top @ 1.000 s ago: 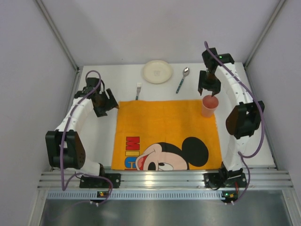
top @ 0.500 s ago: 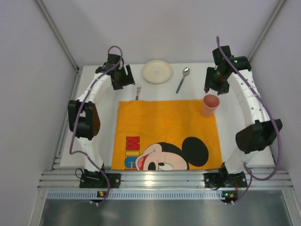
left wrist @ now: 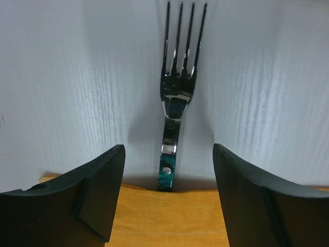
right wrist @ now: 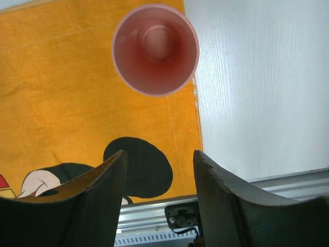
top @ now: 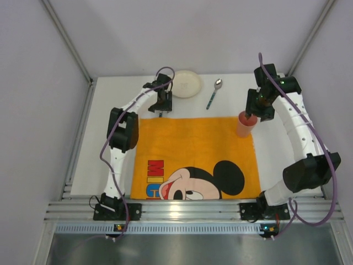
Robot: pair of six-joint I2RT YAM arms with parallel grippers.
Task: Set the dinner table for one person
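At the placemat [top: 193, 149]'s far edge, the fork [left wrist: 172, 103] is framed between the wide-open, empty fingers of the left gripper [left wrist: 168, 150]. Pickup is judged the step in hand, and descent and closure on the handle are called for. The right gripper [right wrist: 159, 154], partly open and empty, is held near the cup [right wrist: 155, 49] on the placemat's far right corner. The plate [top: 185, 84] and spoon [top: 214, 94] beyond the placemat, on the table [top: 110, 138] beneath it, are shown only from above.

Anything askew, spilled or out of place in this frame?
Nothing is spilled or damaged. The pink cup stands upright and empty at the far right corner of the orange placemat. The spoon lies slanted, and along with the plate and fork it sits on the bare table beyond the mat, not yet laid.
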